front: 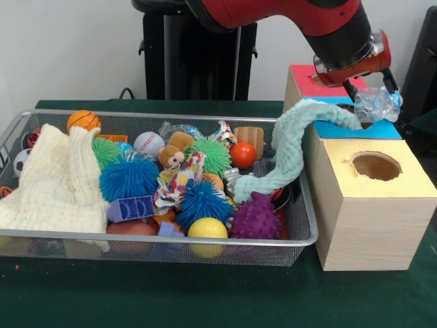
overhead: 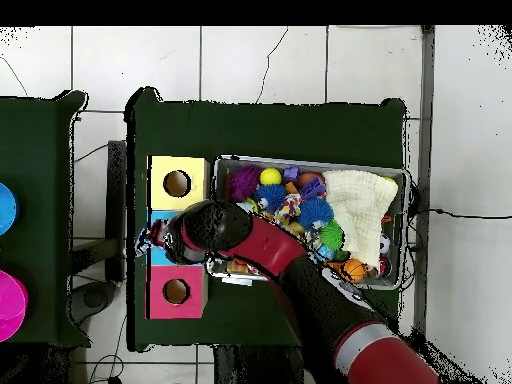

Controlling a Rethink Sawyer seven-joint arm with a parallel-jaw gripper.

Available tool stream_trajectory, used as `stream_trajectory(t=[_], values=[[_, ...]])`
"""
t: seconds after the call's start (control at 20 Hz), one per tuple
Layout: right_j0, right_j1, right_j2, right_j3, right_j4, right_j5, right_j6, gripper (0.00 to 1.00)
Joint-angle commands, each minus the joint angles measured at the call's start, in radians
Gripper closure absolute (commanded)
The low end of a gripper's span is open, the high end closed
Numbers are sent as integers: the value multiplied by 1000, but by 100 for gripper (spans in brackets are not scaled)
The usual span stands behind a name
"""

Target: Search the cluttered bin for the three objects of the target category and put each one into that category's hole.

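Note:
My gripper [front: 371, 87] is open, with a see-through plastic bottle [front: 376, 104] between its fingers, just above the blue-topped box [front: 362, 129], over its hole, which is mostly hidden. A pale green cloth [front: 290, 147] hangs from the blue top down into the wire-mesh bin [front: 171, 240]. Another see-through bottle [front: 172, 128] lies at the back of the bin among the toys. In the overhead view the arm covers most of the blue top [overhead: 158, 256]; my gripper [overhead: 160, 238] and the bottle [overhead: 149, 240] show at its left end, away from the bin [overhead: 400, 180].
The red-topped box [front: 306, 80] stands behind the blue one and the yellow-topped box [front: 382, 184] with its open hole [front: 376, 166] in front. A cream muslin cloth [front: 58, 181], spiky balls [front: 130, 176] and small balls fill the bin.

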Motion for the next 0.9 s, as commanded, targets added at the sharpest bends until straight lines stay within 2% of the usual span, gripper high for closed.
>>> stream_trajectory(t=[0.05, 0.2, 0.3, 0.55, 0.65, 0.9], values=[[-7, -64, 1, 59, -43, 30, 91, 0], [-2, -75, -6, 68, -55, 4, 94, 0], [17, -84, -35, 47, -81, -3, 102, 0], [97, -122, -166, -54, -207, -49, 122, 0], [110, -118, -186, -63, -230, -76, 128, 0], [117, -102, -195, -59, -231, -74, 148, 0]])
